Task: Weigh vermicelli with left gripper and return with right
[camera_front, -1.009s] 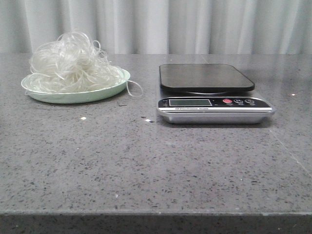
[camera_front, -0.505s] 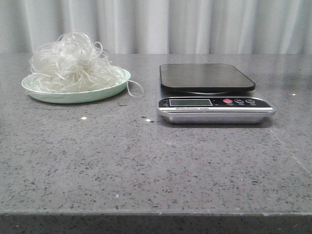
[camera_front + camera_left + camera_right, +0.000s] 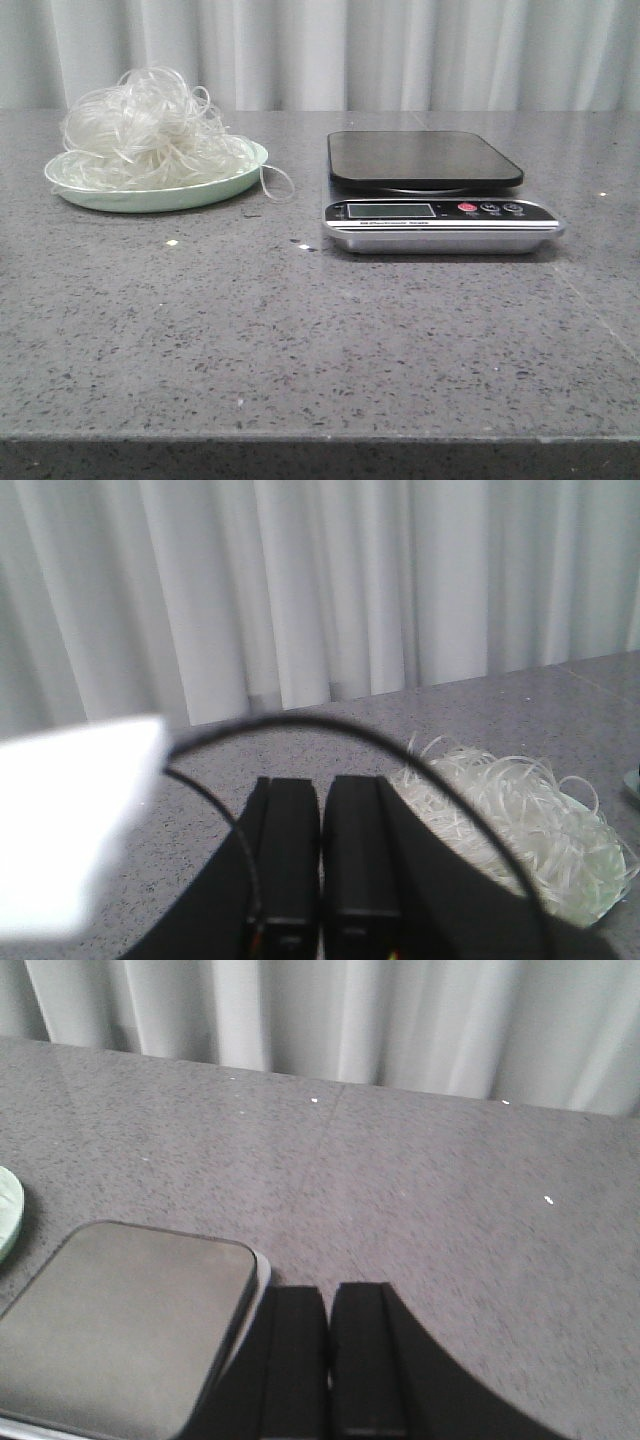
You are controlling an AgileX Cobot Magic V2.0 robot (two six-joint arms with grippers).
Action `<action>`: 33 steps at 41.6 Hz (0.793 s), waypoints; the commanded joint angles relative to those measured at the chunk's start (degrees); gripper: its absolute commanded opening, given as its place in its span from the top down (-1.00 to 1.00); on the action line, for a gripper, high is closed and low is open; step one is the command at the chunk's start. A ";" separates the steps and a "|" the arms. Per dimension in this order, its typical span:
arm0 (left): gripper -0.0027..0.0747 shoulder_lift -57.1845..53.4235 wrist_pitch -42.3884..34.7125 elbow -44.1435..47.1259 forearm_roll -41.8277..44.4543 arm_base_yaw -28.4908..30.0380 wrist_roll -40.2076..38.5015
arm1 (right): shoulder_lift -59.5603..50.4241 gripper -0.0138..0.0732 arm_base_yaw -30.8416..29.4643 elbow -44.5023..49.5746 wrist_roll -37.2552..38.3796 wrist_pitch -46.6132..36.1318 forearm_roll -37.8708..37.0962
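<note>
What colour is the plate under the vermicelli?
Pale green plate, clearest in the front view, holding the whitish vermicelli.

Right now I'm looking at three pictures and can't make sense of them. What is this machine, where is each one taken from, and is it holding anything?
It is a robot with two arms, each ending in a pinching tool. The wide picture looks forward over a grey table. On it sits a pale green plate heaped with vermicelli, and beside that a kitchen scale with nothing on it. The other two pictures come from cameras on the wrists: the left tool near the noodles, the right tool near the scale. Both tools are shut and hold nothing.
</note>
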 commanded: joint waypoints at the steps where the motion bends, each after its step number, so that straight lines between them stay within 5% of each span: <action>1: 0.58 0.10 -4.91 -1.54 -0.68 0.21 -0.59 | -6.63 0.33 -1.96 4.23 0.48 -8.01 0.41; 19: 0.58 0.10 -4.91 -1.54 -0.68 0.21 -0.59 | -30.26 0.33 -4.92 19.75 0.48 -9.22 0.41; 33: 0.58 0.10 -4.91 -1.54 -0.68 0.21 -0.59 | -31.70 0.33 -4.92 19.93 0.43 -8.85 0.41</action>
